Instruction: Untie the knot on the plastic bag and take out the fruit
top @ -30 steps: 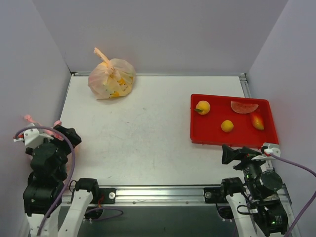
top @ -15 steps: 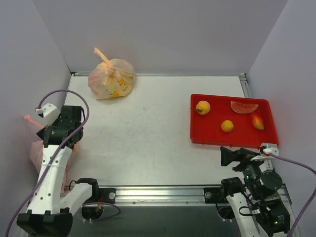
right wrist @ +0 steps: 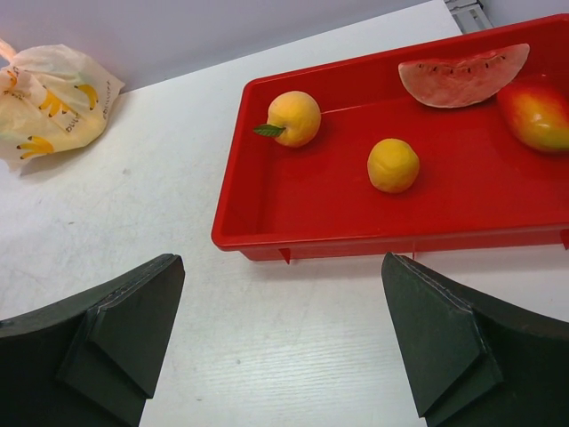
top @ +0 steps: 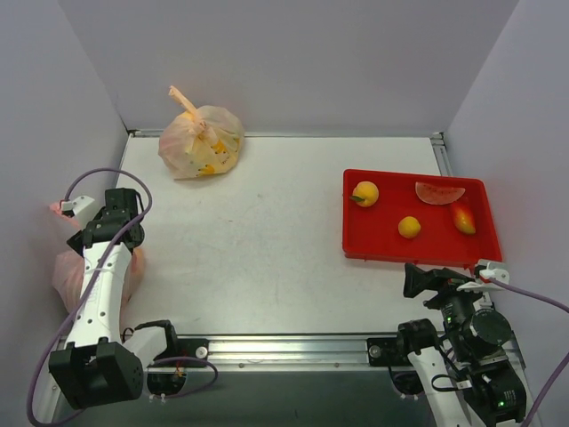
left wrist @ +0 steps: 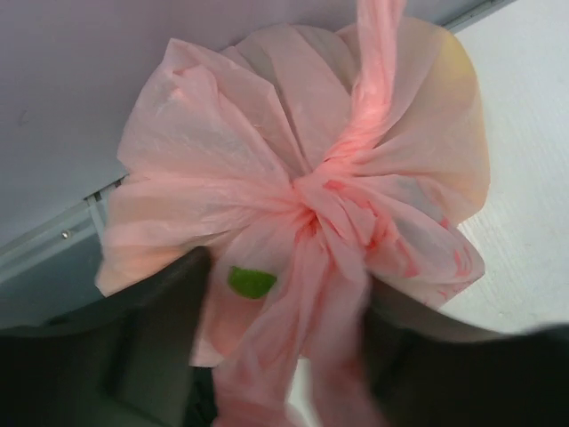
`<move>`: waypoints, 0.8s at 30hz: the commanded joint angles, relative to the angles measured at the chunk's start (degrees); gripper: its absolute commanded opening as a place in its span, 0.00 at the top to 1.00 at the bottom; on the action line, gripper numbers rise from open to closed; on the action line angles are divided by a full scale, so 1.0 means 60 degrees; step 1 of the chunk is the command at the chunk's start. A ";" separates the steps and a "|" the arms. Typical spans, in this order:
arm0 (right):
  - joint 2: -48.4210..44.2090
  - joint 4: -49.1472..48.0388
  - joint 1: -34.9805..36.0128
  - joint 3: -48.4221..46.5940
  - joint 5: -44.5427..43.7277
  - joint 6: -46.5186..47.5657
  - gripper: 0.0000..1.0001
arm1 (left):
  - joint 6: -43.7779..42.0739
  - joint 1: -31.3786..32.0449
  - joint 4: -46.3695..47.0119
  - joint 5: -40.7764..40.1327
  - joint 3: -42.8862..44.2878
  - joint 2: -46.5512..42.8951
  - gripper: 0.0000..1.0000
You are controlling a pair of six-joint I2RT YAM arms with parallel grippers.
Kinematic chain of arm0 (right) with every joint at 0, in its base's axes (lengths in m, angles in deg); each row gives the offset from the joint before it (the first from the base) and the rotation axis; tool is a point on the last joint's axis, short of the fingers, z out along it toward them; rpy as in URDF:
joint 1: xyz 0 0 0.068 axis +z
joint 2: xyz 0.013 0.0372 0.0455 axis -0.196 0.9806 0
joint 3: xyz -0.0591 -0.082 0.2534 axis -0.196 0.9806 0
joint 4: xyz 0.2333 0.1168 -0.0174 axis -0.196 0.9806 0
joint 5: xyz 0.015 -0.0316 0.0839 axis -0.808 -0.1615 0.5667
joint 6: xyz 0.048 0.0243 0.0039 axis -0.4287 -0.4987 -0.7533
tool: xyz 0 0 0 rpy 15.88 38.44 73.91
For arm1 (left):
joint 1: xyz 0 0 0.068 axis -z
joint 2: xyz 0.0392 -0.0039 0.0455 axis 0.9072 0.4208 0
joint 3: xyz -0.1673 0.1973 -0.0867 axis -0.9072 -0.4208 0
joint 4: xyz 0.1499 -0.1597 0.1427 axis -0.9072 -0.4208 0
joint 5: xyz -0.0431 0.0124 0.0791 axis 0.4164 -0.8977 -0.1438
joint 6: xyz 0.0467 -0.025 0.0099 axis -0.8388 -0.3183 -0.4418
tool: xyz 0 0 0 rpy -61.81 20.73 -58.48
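The pink plastic bag fills the left wrist view, its knot facing the camera. One twisted tail runs up; another hangs down between the dark fingers of my left gripper, which is closing on it. From above, the bag shows beside the table's left edge, partly under the left arm, with my left gripper over it. No fruit shows through the plastic, only a green print. My right gripper is open and empty near the front right.
A paler yellowish-orange bag with banana prints lies at the back left, also in the right wrist view. A red tray on the right holds two oranges, a watermelon slice and a red-yellow fruit. Walls close three sides.
The left arm has lowered and turned its gripper by the left edge; the pink bag was already there and now shows below the wrist. The right arm barely moved.
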 commanded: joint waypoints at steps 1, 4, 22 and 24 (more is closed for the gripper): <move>-0.1320 -0.0125 0.0107 -0.0202 -0.0357 0.0129 0.00 | -0.0069 -0.0184 0.0469 0.0756 -0.0277 0.0086 0.41; -0.1174 -0.0126 0.0122 -0.0202 -0.0298 0.0144 0.00 | -0.0317 -0.0141 0.0645 0.1033 -0.0366 -0.0075 0.80; 0.0743 -0.0140 0.0123 -0.0831 0.1078 0.0160 0.00 | -0.1782 0.4471 0.2256 0.3437 0.2442 0.1049 1.00; 0.1008 -0.0140 0.0137 -0.0934 0.1268 0.0056 0.00 | -0.2104 0.5143 0.2301 0.3539 0.3001 0.1431 1.00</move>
